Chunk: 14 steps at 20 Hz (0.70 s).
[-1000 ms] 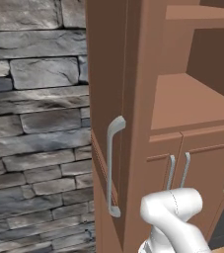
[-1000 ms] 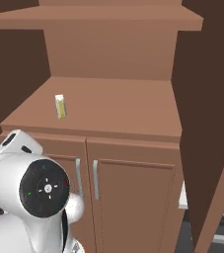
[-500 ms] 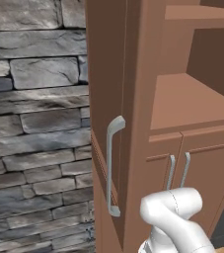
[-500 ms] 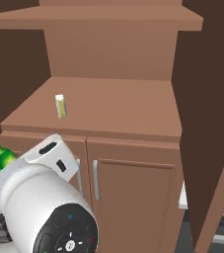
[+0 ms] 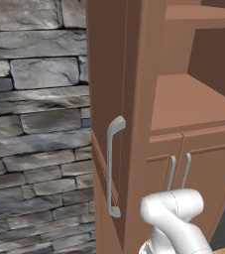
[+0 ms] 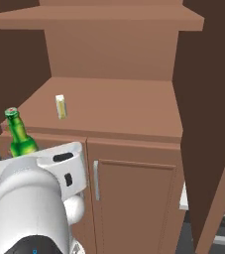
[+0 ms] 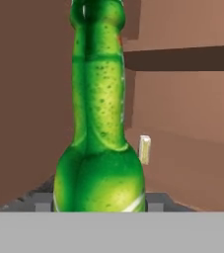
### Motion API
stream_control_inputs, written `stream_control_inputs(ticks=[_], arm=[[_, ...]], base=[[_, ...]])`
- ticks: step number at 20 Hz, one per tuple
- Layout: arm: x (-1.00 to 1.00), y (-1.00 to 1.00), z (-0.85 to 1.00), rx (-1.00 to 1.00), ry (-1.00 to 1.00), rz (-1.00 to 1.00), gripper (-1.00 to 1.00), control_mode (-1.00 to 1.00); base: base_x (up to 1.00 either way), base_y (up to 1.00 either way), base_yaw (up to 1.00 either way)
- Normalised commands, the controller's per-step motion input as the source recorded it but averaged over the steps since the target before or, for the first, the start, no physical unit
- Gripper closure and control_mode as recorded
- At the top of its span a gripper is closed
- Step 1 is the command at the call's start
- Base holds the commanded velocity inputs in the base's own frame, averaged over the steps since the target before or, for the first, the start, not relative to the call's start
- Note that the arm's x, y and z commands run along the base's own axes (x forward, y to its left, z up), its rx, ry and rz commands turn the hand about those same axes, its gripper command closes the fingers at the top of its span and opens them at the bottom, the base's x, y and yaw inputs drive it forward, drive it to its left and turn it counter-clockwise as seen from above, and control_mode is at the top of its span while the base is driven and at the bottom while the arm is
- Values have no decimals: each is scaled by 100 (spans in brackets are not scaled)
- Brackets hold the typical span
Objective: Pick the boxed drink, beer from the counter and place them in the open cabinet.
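You see the beer [image 6: 19, 135], a slim green bottle with a dark cap, upright just off the front left corner of the cabinet [image 6: 134, 106] shelf, and in the hand view its neck [image 7: 97, 99] rises toward 12 o'clock. At about 2 o'clock from the beer in the right base view, the boxed drink [image 6: 60, 106], a small pale carton, stands upright on that reddish-brown shelf.
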Motion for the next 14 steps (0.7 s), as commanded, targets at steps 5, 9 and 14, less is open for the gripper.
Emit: stream_control_inputs(ticks=[5, 9, 14], arm=[[47, 0, 0, 11, 12, -34, 100, -100], [50, 0, 0, 10, 8, -32, 100, -100], [53, 0, 0, 8, 1, -28, 100, -100]], base=[[0, 0, 0], [0, 0, 0], [0, 0, 0]])
